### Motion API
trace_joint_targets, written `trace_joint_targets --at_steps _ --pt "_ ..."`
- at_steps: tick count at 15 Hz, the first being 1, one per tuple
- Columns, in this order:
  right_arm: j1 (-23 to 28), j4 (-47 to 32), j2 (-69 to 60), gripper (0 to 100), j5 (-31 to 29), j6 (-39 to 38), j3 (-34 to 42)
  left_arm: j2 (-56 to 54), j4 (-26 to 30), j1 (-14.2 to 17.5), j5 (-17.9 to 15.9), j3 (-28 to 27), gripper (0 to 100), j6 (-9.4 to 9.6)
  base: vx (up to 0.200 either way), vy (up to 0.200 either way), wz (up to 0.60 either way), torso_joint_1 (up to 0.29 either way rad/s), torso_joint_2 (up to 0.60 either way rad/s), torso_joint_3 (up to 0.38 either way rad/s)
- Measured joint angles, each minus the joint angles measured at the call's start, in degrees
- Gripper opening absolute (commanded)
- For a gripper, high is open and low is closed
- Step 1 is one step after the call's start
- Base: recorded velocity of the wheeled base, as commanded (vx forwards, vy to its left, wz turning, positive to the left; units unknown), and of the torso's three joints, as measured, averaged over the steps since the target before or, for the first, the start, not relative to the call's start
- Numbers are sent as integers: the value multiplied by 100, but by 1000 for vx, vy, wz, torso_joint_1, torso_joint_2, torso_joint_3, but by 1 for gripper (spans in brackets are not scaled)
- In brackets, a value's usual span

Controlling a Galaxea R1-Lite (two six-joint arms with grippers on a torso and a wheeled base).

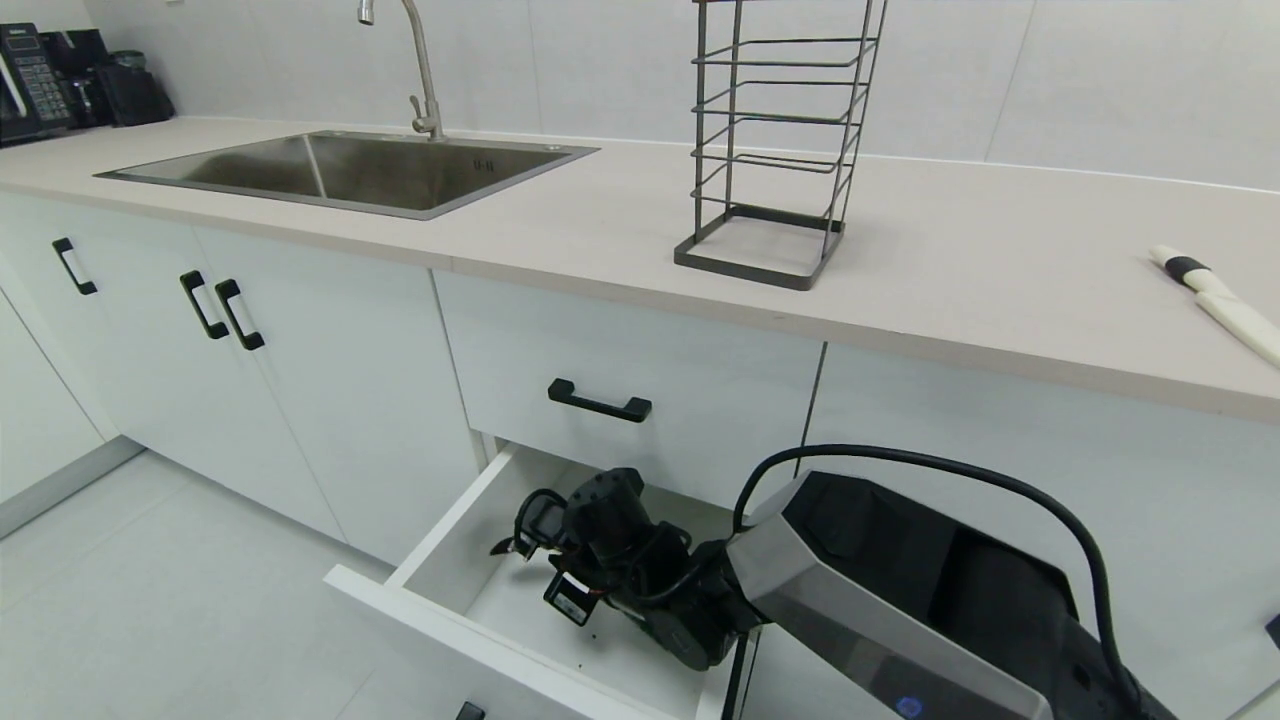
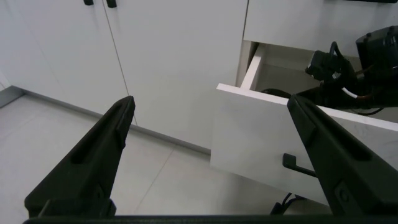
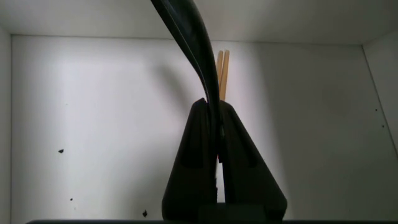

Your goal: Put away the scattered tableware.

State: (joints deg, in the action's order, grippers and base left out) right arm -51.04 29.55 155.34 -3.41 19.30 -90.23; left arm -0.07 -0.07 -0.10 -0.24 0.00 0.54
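Note:
My right gripper (image 3: 217, 124) is shut on a slim, curved black utensil (image 3: 186, 37), held over the white floor of the open drawer (image 3: 93, 124). A pair of wooden chopsticks (image 3: 222, 71) shows just beyond the fingertips, against the drawer floor. In the head view the right gripper (image 1: 530, 535) is inside the pulled-out drawer (image 1: 440, 540) under the counter. My left gripper (image 2: 211, 155) hangs open and empty in front of the drawer's front panel (image 2: 249, 137), well above the floor. A white-handled knife (image 1: 1215, 300) lies on the counter at the far right.
A tall wire rack (image 1: 775, 150) stands on the countertop (image 1: 600, 230), with a steel sink (image 1: 350, 170) and faucet (image 1: 420, 70) to its left. A shut drawer with a black handle (image 1: 598, 403) sits above the open one. Cabinet doors (image 1: 300, 380) are shut to the left.

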Motion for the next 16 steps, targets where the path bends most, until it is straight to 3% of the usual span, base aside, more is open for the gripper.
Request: trace_joint_targets --at_steps 12,16 --pt "-99 984 -325 100 107 -44 210 0 0 0 0 0 100 0 0 0 0 0 0 0" --pt "-271 1281 -1535 100 107 -102 1231 0 0 0 -2 0 100 0 0 0 0 0 0 0"
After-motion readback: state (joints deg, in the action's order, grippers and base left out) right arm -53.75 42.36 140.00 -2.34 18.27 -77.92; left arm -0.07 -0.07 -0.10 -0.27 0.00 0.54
